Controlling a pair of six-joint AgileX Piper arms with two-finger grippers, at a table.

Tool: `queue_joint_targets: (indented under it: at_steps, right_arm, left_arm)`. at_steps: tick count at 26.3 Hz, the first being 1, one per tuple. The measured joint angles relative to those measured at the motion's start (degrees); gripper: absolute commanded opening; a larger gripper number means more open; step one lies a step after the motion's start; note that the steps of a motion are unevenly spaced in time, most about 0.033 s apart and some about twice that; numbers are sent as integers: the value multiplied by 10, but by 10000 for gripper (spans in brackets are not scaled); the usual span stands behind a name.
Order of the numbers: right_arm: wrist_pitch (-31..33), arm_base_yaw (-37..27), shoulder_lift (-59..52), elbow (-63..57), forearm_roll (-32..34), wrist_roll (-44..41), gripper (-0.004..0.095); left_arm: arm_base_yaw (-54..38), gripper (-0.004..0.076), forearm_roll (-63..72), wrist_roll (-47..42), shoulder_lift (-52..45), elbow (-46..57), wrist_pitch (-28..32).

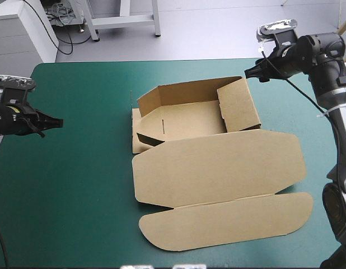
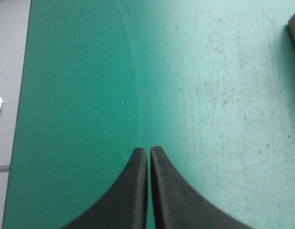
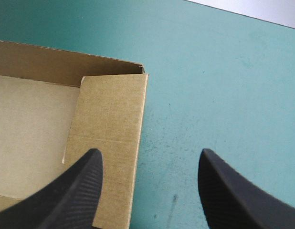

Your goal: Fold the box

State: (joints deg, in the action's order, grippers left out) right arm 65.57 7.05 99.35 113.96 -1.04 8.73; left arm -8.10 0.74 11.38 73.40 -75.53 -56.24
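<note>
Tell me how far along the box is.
Done: on the box, the far wall and right wall stand raised. In hand: nothing; the right gripper hovers open by the right wall, the left gripper shut over the teal-green cover. Left: the left end looks untucked; the lid lies flat.

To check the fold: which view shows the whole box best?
The high view: the whole box shows, walls raised, lid flat. The right wrist view shows one corner only; the left wrist view, a brown edge.
</note>
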Motion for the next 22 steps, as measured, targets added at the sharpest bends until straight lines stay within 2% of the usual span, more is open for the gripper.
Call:
queue_joint_targets:
  at_steps: [3,10,22]
  right_arm:
    - [-2,0,-3,-3,-1,0,549]
    - [-8,0,14,-58,-1,0,549]
    - [-31,0,161,-71,-35,17,545]
  left_arm:
    - [-29,7,57,16,0,0,0]
    - [-35,6,105,35,0,0,0]
    - [-35,6,106,42,0,0,-4]
